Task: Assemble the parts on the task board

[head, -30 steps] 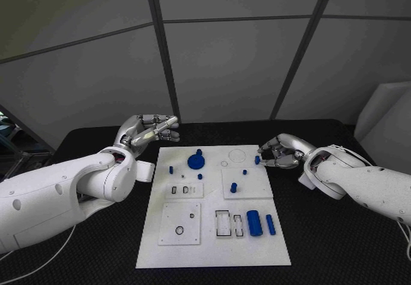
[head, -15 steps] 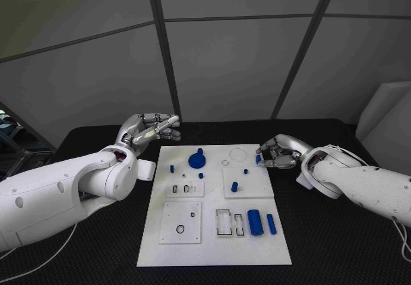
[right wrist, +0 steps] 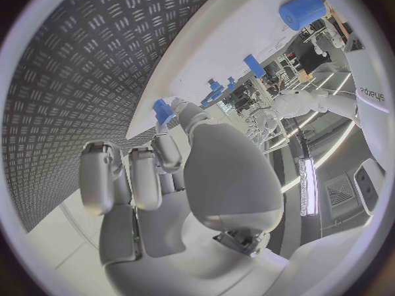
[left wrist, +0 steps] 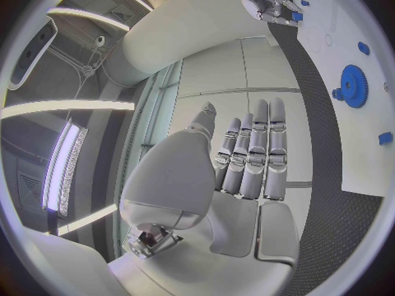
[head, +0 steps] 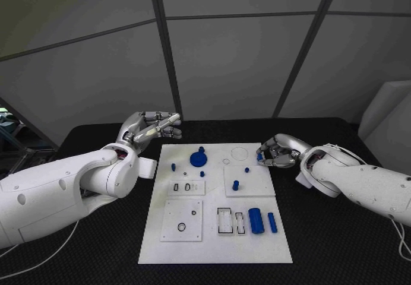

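The task board (head: pixel 214 237) lay in the middle of the black bench (head: pixel 342 237), with its blue parts spread over it: a gear (head: pixel 198 159) near the far edge, a thick cylinder (head: pixel 254 220) and a slimmer rod (head: pixel 271 222) toward the near right, and small pegs (head: pixel 234 186) standing in the plates between. Over the past second little had shifted. The right hand (head: pixel 275 154) stayed at the board's far right edge, fingers curled round a small blue part (right wrist: pixel 162 109) standing between the fingertips, not yet gripped, and it had crept only slightly along that edge. The left hand (head: pixel 152 127) remained raised beyond the board's far left corner, off the board, its fingers straight and close together with nothing in them; it had kept still. The parts on the board had not moved. To judge by this, the right hand was about to grasp its piece, and no fresh insertion had been made.
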You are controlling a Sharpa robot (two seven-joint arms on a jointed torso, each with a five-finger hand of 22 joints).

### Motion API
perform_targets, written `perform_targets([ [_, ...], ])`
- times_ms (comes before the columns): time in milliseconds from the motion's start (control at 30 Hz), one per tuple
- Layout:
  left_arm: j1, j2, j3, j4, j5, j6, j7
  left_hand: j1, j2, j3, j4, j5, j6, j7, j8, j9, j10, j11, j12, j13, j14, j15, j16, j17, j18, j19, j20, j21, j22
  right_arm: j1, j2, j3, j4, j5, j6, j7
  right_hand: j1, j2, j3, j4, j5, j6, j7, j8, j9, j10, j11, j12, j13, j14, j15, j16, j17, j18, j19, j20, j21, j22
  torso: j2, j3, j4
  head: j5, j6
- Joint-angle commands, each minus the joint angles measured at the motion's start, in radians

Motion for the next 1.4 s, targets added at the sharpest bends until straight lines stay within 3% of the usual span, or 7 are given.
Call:
perform_targets([
  [33, 0.001, -0.001, 0.000, 0.001, -0.001, 0.013, 0.010, -0.001, 0.007, -0.006, 0.001, -0.001, -0.001, 0.006, -0.005, 0.000, 0.003, 0.006, -0.003, 0.001, -0.007, 0.003, -0.005, 0.001, -0.014, -0.008, 0.003, -0.001, -0.001, 0.001, 0.002, 0.000, -0.001, -0.013, 0.015, -0.004, 0.001, 0.010, 0.002, 0.001, -0.006, 0.012, -0.002, 0.007, 0.002, 0.003, -0.003, 0.005, 0.002, 0.062, -0.011, 0.000, 0.070, 0.005, 0.003, -0.005, -0.003, 0.084, -0.001, 0.0008, -0.0008, 0.000, -0.005],
  [200, 0.001, -0.003, 0.000, 0.001, -0.001, 0.013, 0.010, -0.001, 0.007, -0.006, 0.001, -0.001, -0.001, 0.006, -0.005, 0.000, 0.003, 0.006, -0.003, 0.001, -0.007, 0.003, -0.005, 0.001, -0.014, -0.008, 0.003, -0.001, -0.001, 0.001, 0.004, 0.000, -0.003, -0.015, 0.015, -0.006, 0.000, 0.018, 0.005, 0.001, -0.006, 0.033, -0.009, 0.020, 0.005, 0.008, -0.009, 0.011, 0.007, 0.062, -0.015, 0.001, 0.073, 0.004, 0.006, -0.009, -0.001, 0.088, -0.001, 0.0007, -0.0014, 0.000, -0.004],
  [433, 0.001, -0.004, 0.000, 0.002, -0.001, 0.013, 0.010, -0.001, 0.007, -0.006, 0.001, -0.001, -0.001, 0.006, -0.005, 0.000, 0.003, 0.006, -0.003, 0.001, -0.007, 0.003, -0.005, 0.001, -0.014, -0.008, 0.003, -0.001, -0.001, 0.001, 0.006, 0.000, -0.005, -0.017, 0.001, -0.018, 0.013, 0.047, 0.023, -0.008, -0.009, 0.083, -0.029, 0.050, 0.015, 0.015, -0.026, 0.018, 0.015, 0.063, -0.029, 0.003, 0.077, 0.002, 0.013, -0.020, 0.003, 0.097, -0.001, 0.0009, -0.0002, -0.003, -0.002],
  [533, 0.001, -0.004, 0.000, 0.002, -0.001, 0.013, 0.010, -0.001, 0.007, -0.006, 0.001, -0.001, -0.001, 0.006, -0.005, 0.000, 0.003, 0.006, -0.003, 0.001, -0.007, 0.003, -0.005, 0.001, -0.014, -0.008, 0.003, -0.001, -0.001, 0.001, 0.011, 0.000, -0.009, -0.023, -0.013, -0.027, 0.030, 0.071, 0.050, -0.024, -0.086, 0.093, -0.036, 0.060, 0.020, 0.018, -0.034, 0.018, 0.016, 0.064, -0.037, 0.004, 0.080, 0.000, 0.020, -0.030, 0.007, 0.105, 0.000, 0.0013, 0.0002, -0.003, -0.005],
  [767, 0.001, -0.005, 0.000, 0.002, -0.001, 0.014, 0.009, 0.000, 0.008, -0.006, 0.000, -0.001, 0.000, 0.007, -0.006, 0.000, 0.003, 0.006, -0.003, 0.002, -0.007, 0.003, -0.007, 0.002, -0.014, -0.008, 0.003, -0.001, -0.002, 0.001, 0.011, 0.001, 0.004, -0.029, -0.046, -0.035, 0.037, 0.082, 0.069, -0.034, -0.092, 0.094, -0.038, 0.063, 0.022, 0.016, -0.035, 0.013, 0.013, 0.066, -0.039, 0.006, 0.086, -0.001, 0.024, -0.032, 0.010, 0.111, 0.000, 0.0021, -0.0009, 0.004, -0.009],
  [1067, 0.001, -0.005, 0.000, 0.000, -0.001, 0.013, 0.009, 0.000, 0.008, -0.006, 0.000, -0.001, 0.000, 0.007, -0.006, 0.000, 0.003, 0.006, -0.003, 0.002, -0.007, 0.003, -0.007, 0.002, -0.014, -0.008, 0.003, -0.001, -0.002, 0.002, -0.040, 0.002, 0.118, -0.031, -0.102, -0.051, 0.036, 0.088, 0.079, -0.038, -0.088, 0.092, -0.037, 0.064, 0.022, 0.014, -0.034, 0.009, 0.009, 0.069, -0.039, 0.013, 0.100, -0.005, 0.038, -0.033, 0.019, 0.128, -0.004, 0.0007, -0.0033, 0.003, -0.009],
  [1400, 0.001, -0.003, 0.000, -0.003, -0.001, 0.011, 0.007, 0.005, 0.007, -0.007, -0.005, -0.001, 0.001, 0.007, -0.007, 0.000, 0.004, 0.006, -0.004, 0.002, -0.008, 0.003, -0.010, 0.005, -0.013, -0.009, 0.003, -0.001, -0.002, 0.024, -0.076, 0.008, 0.311, -0.032, -0.132, -0.132, 0.033, 0.087, 0.081, -0.039, -0.089, 0.092, -0.037, 0.065, 0.023, 0.016, -0.034, 0.010, 0.010, 0.070, -0.038, 0.015, 0.103, -0.006, 0.041, -0.033, 0.021, 0.132, -0.006, -0.0004, -0.0028, 0.004, -0.010],
])
